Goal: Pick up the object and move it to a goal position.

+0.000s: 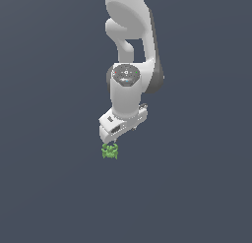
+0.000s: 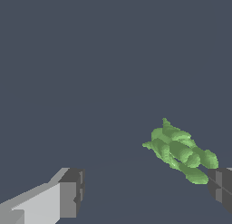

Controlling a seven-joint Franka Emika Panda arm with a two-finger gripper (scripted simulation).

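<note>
Approach step: the gripper [image 2: 145,196], jaws spread, hangs over the green frog-like figurine [image 2: 179,150], which lies off-centre beside one finger [image 2: 220,187]; centring must precede closing.

- 1 white robot arm [image 1: 129,50] reaches down from 12 o'clock toward the middle of the frame.
- Its gripper [image 1: 111,142] points down; whether the fingers are apart or closed cannot be told here.
- A tiny green figurine [image 1: 110,151] sits right at the fingertips, at the gripper's 6 o'clock.
- Plain dark grey floor [image 1: 49,188] all around.
</note>
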